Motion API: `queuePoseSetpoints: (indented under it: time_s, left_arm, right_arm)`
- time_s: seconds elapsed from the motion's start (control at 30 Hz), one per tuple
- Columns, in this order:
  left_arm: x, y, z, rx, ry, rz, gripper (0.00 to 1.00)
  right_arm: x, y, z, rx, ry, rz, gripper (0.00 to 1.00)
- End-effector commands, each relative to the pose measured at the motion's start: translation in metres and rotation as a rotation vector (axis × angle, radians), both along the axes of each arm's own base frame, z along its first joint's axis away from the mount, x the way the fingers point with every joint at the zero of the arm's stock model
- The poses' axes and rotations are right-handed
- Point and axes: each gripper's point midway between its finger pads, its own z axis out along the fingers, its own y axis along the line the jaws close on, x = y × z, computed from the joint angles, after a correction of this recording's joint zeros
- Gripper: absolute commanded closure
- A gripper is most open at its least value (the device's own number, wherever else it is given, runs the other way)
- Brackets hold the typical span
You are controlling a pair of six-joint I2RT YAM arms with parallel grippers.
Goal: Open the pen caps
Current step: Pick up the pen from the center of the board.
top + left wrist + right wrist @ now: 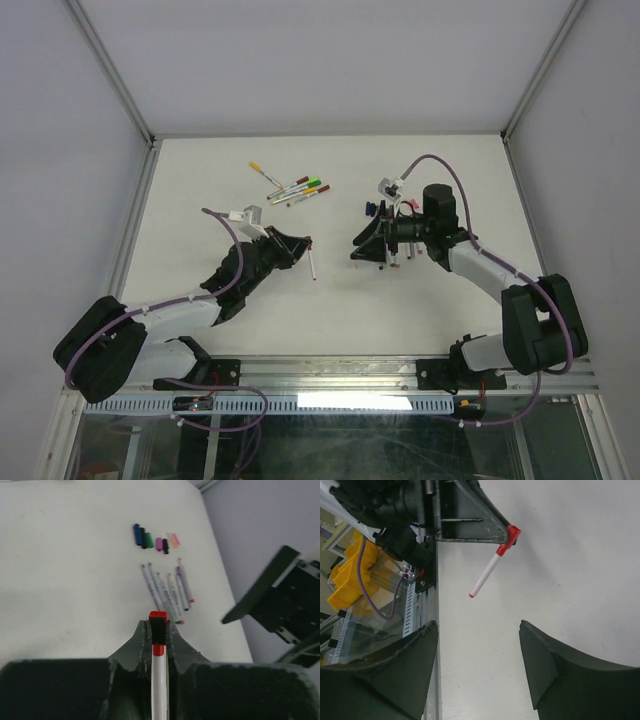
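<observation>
My left gripper [158, 625] is shut on a pen [159, 680] with a white barrel, and its red cap [158, 615] pokes out past the fingertips. From above, that pen [313, 265] sticks out over the table from the left gripper [308, 243]. My right gripper [477, 625] is open and empty, and faces the red pen [490, 572] from a short way off. Several loose pen caps [150, 539] lie in a row, with several pens [170, 590] in front of them. Both groups lie beside the right gripper [353, 248].
A pile of several capped pens [300, 188] lies at the back middle of the table, with a yellow-capped pen [262, 172] a little to its left. The table's near rail [422, 610] runs well clear of the right gripper's finger.
</observation>
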Motion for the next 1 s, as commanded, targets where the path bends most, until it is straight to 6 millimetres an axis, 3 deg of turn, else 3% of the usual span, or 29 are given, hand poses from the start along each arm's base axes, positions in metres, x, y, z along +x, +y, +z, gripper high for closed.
queuePoseSetpoints:
  time_s: [0.0, 0.37, 0.63, 0.87, 0.97]
  left_arm:
    - [0.002, -0.013, 0.076, -0.203, -0.260, 0.097, 1.00]
    - [0.004, -0.045, 0.084, -0.240, -0.270, 0.157, 1.00]
    - [0.006, -0.050, 0.085, -0.238, -0.262, 0.185, 1.00]
    - [0.005, -0.053, 0.083, -0.234, -0.255, 0.180, 1.00]
    - [0.004, -0.056, 0.083, -0.235, -0.254, 0.170, 1.00]
  right_arm:
    - [0.006, 0.018, 0.005, 0.018, 0.006, -0.028, 0.32]
    - [0.018, 0.038, -0.013, -0.023, 0.086, -0.146, 0.33]
    - [0.017, 0.050, -0.021, -0.057, 0.114, -0.140, 0.35]
    - [0.010, 0.055, -0.016, -0.046, 0.114, -0.097, 0.74]
    - [0.009, 0.056, -0.015, -0.043, 0.113, -0.086, 0.84]
